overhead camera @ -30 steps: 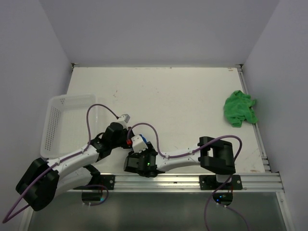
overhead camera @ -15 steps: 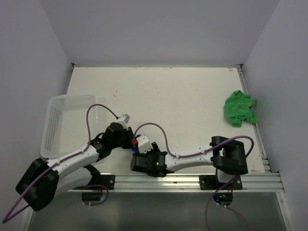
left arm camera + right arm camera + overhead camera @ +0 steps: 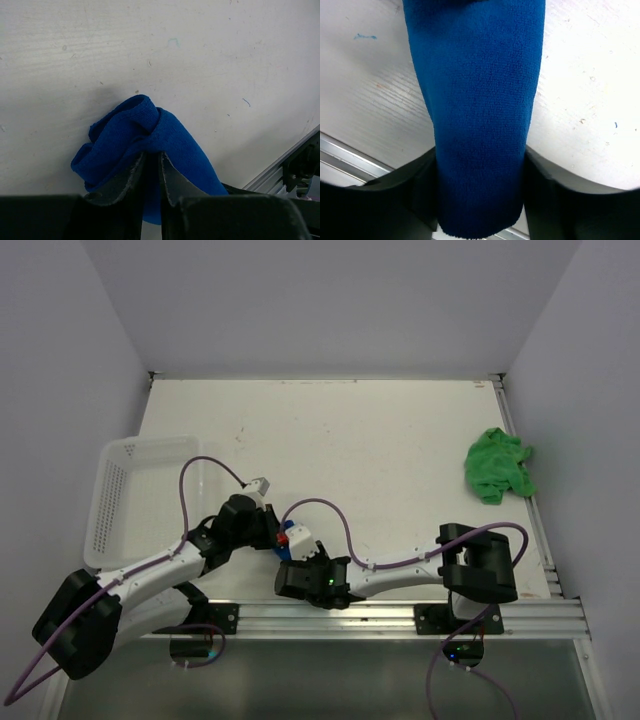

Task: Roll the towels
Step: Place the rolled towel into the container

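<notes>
The blue towel lies bunched near the table's front edge, and only a sliver of it shows between the two wrists in the top view. My left gripper is shut, pinching a fold of that towel at its near side. From the other end my right gripper straddles the towel's rolled length, with both fingers pressed against its sides. The green towel sits crumpled at the right edge of the table, far from both grippers.
A white mesh basket stands at the left edge, just beyond my left arm. An aluminium rail runs along the near edge under both wrists. Bare white tabletop spreads behind the grippers. Walls close in on three sides.
My right arm has shifted a little to the right along the near edge, and its jaws have narrowed onto the blue towel. The left arm and the green towel have stayed put.
</notes>
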Available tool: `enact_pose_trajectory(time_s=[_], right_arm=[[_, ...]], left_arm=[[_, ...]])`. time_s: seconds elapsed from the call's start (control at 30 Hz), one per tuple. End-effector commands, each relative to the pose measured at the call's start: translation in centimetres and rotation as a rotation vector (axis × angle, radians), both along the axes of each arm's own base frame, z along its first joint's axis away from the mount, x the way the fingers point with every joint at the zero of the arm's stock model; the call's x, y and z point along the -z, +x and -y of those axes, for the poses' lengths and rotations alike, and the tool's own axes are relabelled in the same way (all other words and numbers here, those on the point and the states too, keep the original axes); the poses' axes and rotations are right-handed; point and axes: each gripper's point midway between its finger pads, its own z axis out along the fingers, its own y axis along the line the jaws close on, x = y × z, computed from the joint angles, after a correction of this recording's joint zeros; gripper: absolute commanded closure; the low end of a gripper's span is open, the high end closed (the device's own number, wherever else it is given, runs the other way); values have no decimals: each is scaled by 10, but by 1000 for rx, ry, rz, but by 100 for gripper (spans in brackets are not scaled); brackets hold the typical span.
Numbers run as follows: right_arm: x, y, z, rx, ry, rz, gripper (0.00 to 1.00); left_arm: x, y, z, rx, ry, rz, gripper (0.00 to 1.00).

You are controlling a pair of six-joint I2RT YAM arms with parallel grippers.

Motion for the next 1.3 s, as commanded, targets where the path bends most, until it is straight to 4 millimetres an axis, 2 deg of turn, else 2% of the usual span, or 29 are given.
enact_pose_trajectory(time_s=[0.0,0.1,0.13,0.2,0.23,0.33,0.43,0.47,0.5,0.53,0.63,0.73,0.9,1.07,1.27], right_arm=[[-5,-4,-1,-3,45,-14,46],[-6,1,-1,12,47,17,57],[-7,2,0,17,43,27,58],[-10,8,0,34,41,58,60],[-12,10,0,41,38,70,61],[-14,14,0,70,32,99,63],[-14,19,2,106,10,135,64],[-14,20,3,118,4,147,64],[-16,21,0,126,11,157,65],[-16,23,1,132,3,179,65],[-18,26,-3,146,-4,208,65],[-16,27,-12,144,-17,224,65],[-14,29,-22,152,-39,256,65],[-16,30,-32,136,-58,293,65],[-18,33,-40,144,-73,336,65]], left_arm=[[16,-5,-20,-42,108,-47,80],[8,-1,-20,-53,115,-44,76],[1,5,-18,-64,112,-32,67],[-4,5,-20,-78,124,-40,57],[-7,7,-21,-89,128,-40,47],[-28,14,-17,-104,115,-36,35],[-36,14,-21,-138,132,-60,24],[-45,16,-18,-145,117,-61,22],[-48,13,-19,-148,117,-79,20],[-56,14,-17,-162,96,-83,11],[-62,9,-18,-191,75,-111,0],[-63,6,-21,-212,61,-117,0],[-49,3,-20,-227,76,-173,0],[-31,-8,-10,-198,73,-250,0],[-28,-16,3,-166,72,-270,0]])
